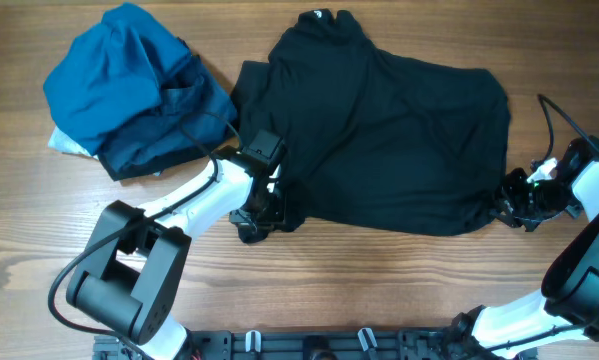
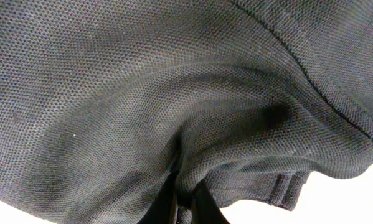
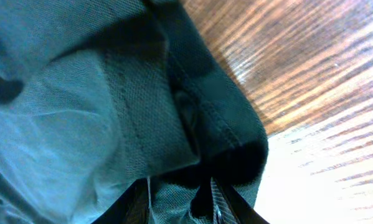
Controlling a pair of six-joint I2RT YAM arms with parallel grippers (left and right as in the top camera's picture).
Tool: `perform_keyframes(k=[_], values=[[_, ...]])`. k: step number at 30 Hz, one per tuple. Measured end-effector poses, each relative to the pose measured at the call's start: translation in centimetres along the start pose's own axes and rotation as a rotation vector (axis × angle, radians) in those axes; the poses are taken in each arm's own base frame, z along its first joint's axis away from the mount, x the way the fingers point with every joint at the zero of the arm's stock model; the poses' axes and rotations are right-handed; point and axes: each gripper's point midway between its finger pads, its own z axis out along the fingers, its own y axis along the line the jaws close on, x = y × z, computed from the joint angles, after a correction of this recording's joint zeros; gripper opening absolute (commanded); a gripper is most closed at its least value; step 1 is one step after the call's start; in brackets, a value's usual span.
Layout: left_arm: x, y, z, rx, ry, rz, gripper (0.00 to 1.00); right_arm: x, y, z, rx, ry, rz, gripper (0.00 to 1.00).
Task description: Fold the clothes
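Black shirt (image 1: pixel 379 130) lies spread on the wooden table (image 1: pixel 379 290), with the collar (image 1: pixel 324 20) at the far edge and the bottom edge toward me. Blue bundle (image 1: pixel 129 90) sits at far left, just beside the shirt, and is not part of this job.

My left gripper (image 1: pixel 261 215) is at the near-left corner of the shirt, clamped tight on a pinch of fabric. The wrist view shows the knit gathered into creases that run down between the fingers. My right gripper (image 1: pixel 509 200) is at the near-right corner and is still part open at a thick, bunched bit of hem (image 3: pixel 217 124), with bare wood showing past it.

My read of the step: the left bottom corner is in hand and the right is still to be gripped, to carry the bottom edge up toward the collar. This is early in the task, and I judge that no clean fold has been made yet.

To do it well:
- Raise both corners together to the same height.
- Hold the edge taut between the hands so the middle doesn't sag.
- Travel straight toward the collar, not diagonally.
- Lay the edge down square and let go only once the cloth rests.

Risks:
- The right grip could take a bulky wad and slip or drag an extra layer.
- The left pinch is small and the fabric is soft, so it could pull out.
- The left path should stay off the blue bundle.
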Motion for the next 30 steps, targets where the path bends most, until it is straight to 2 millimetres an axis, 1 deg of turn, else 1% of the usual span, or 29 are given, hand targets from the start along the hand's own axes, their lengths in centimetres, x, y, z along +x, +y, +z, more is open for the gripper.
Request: perform_keyframes(k=[2,4,8,9,10,12,14,16,17,18,19,20,22,23,25,26,27,30], values=[[0.0,0.0,0.0,0.0,0.0,0.0,0.05,-0.2,1.1,-0.6,-0.048,0.002,-0.025,0.41],[0.0,0.0,0.0,0.0,-0.001,0.0,0.05,-0.5,2.2,-1.7,-0.084,-0.015,-0.054,0.5],[-0.1,0.0,0.0,0.002,-0.004,0.001,0.06,-0.4,3.6,-4.0,-0.119,-0.056,-0.095,0.51],[-0.2,-0.1,0.0,0.004,-0.007,0.001,0.06,-0.2,3.6,-4.1,-0.116,-0.052,-0.094,0.51],[-0.3,-0.1,0.0,0.005,-0.011,0.002,0.06,0.0,3.3,-4.1,-0.102,-0.045,-0.089,0.5],[-0.4,-0.2,0.0,0.008,-0.016,0.003,0.06,0.0,2.6,-3.9,-0.065,-0.048,-0.084,0.4],[-0.4,-0.2,0.0,0.008,-0.017,0.003,0.06,0.3,1.7,-2.9,-0.041,-0.043,-0.071,0.3],[-0.4,-0.2,0.0,0.008,-0.017,0.003,0.06,0.9,0.8,-1.6,-0.031,-0.038,-0.054,0.29],[-0.4,-0.2,0.0,0.009,-0.017,0.003,0.06,1.5,0.3,-0.9,-0.022,-0.026,-0.038,0.31],[-0.4,-0.2,0.0,0.008,-0.017,0.003,0.06,1.6,0.1,-0.7,-0.021,-0.023,-0.035,0.41],[-0.4,-0.2,0.0,0.009,-0.017,0.003,0.06,1.7,0.0,-0.6,-0.018,-0.021,-0.03,0.49],[-0.4,-0.2,0.0,0.008,-0.017,0.003,0.06,1.6,0.0,-0.6,-0.016,-0.024,-0.026,0.51],[-0.4,-0.2,0.0,0.008,-0.017,0.003,0.06,1.3,0.0,-0.6,-0.014,-0.037,-0.021,0.52],[-0.4,-0.2,0.0,0.009,-0.017,0.003,0.06,1.2,-0.1,-0.5,-0.011,-0.043,-0.021,0.47],[-0.4,-0.2,0.0,0.009,-0.017,0.003,0.07,1.2,-0.5,0.0,-0.005,-0.051,-0.01,0.27],[-0.4,-0.2,0.0,0.009,-0.017,0.003,0.06,1.3,-0.6,0.2,-0.003,-0.053,-0.003,0.1],[-0.4,-0.2,0.0,0.01,-0.017,0.003,0.07,1.2,-0.7,0.3,-0.001,-0.059,-0.002,0.05],[-0.4,-0.3,0.0,0.011,-0.015,0.003,0.06,1.2,-0.3,0.3,-0.027,-0.058,0.004,0.04]])
